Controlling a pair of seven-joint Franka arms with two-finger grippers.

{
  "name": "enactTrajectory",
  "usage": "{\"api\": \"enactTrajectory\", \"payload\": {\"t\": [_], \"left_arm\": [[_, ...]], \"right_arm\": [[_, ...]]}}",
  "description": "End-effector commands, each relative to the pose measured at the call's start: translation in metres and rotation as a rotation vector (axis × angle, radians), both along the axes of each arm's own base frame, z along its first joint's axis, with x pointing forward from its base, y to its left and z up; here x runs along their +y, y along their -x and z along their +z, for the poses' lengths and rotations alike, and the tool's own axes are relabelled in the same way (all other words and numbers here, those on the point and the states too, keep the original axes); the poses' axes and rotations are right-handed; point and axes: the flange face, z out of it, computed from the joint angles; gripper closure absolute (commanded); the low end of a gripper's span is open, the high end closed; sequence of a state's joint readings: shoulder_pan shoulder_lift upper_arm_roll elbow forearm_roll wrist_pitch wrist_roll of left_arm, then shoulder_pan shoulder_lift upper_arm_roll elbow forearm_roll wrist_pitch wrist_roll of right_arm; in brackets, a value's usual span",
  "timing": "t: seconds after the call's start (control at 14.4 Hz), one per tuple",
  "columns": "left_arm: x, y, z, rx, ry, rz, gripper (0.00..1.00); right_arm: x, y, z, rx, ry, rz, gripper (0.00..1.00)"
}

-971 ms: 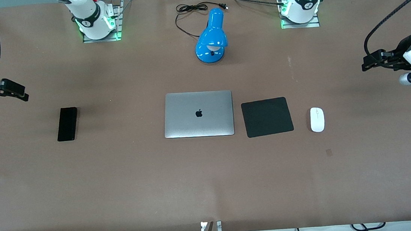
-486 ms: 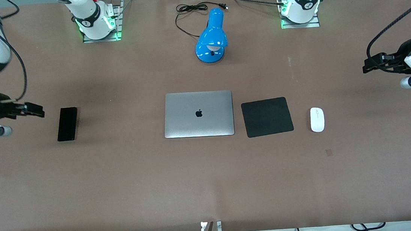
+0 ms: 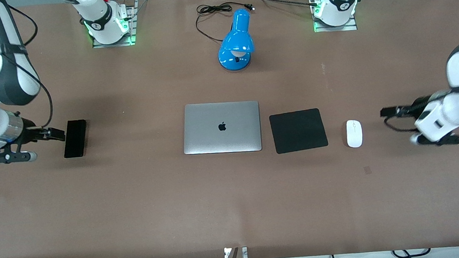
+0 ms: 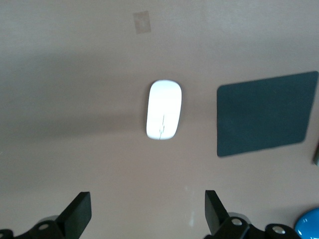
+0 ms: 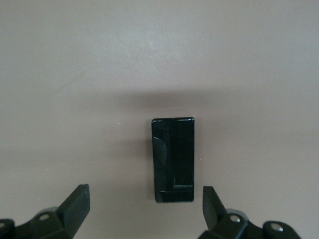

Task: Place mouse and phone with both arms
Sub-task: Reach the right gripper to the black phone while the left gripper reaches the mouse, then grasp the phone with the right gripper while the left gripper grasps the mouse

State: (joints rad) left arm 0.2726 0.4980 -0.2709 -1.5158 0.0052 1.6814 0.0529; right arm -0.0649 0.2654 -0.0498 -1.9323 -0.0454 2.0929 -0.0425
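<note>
Your right gripper (image 3: 56, 134) hung jaws spread beside the phone (image 3: 75, 138), your left gripper (image 3: 388, 112) likewise spread near the mouse (image 3: 354, 133). Both lay flat on the table (image 3: 236, 196): the slim phone could slip a pinch. Mouse pad (image 3: 298, 130) and laptop (image 3: 221, 127) stood between.

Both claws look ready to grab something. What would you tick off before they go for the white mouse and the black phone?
1. Left gripper open: ok.
2. Right gripper open: ok.
3. Mouse free on the table, beside the mouse pad, untouched: ok.
4. Phone lying flat, nothing on it: ok.
5. Right gripper lined up with the phone: ok in its wrist view.
6. Left gripper lined up with the mouse: ok, roughly centred.
</note>
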Motion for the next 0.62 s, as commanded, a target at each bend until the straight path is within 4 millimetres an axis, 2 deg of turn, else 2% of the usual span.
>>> {"api": "enactTrajectory", "payload": {"t": [0.0,0.14,0.21,0.42,0.49,0.55], "left_arm": [[-0.011,-0.014,-0.036,0.006,-0.001,-0.042,0.00],[-0.033,-0.015,-0.064,0.010,-0.047,-0.110,0.00],[-0.045,-0.014,-0.070,0.009,-0.072,-0.147,0.00],[-0.050,-0.013,-0.094,-0.027,-0.086,-0.170,0.00],[-0.049,-0.017,-0.097,-0.054,-0.091,-0.171,0.00],[-0.049,-0.021,-0.107,-0.069,-0.114,-0.193,0.00]], "right_arm": [[-0.009,-0.006,-0.050,0.018,0.010,-0.005,0.00],[-0.016,-0.008,-0.074,0.016,0.010,-0.015,0.00],[-0.019,-0.008,-0.085,0.009,0.010,-0.018,0.00],[-0.019,0.001,-0.108,0.042,0.006,-0.022,0.00],[-0.020,0.006,-0.114,0.057,0.003,-0.026,0.00],[-0.028,0.013,-0.122,0.072,0.002,-0.038,0.00]]}}
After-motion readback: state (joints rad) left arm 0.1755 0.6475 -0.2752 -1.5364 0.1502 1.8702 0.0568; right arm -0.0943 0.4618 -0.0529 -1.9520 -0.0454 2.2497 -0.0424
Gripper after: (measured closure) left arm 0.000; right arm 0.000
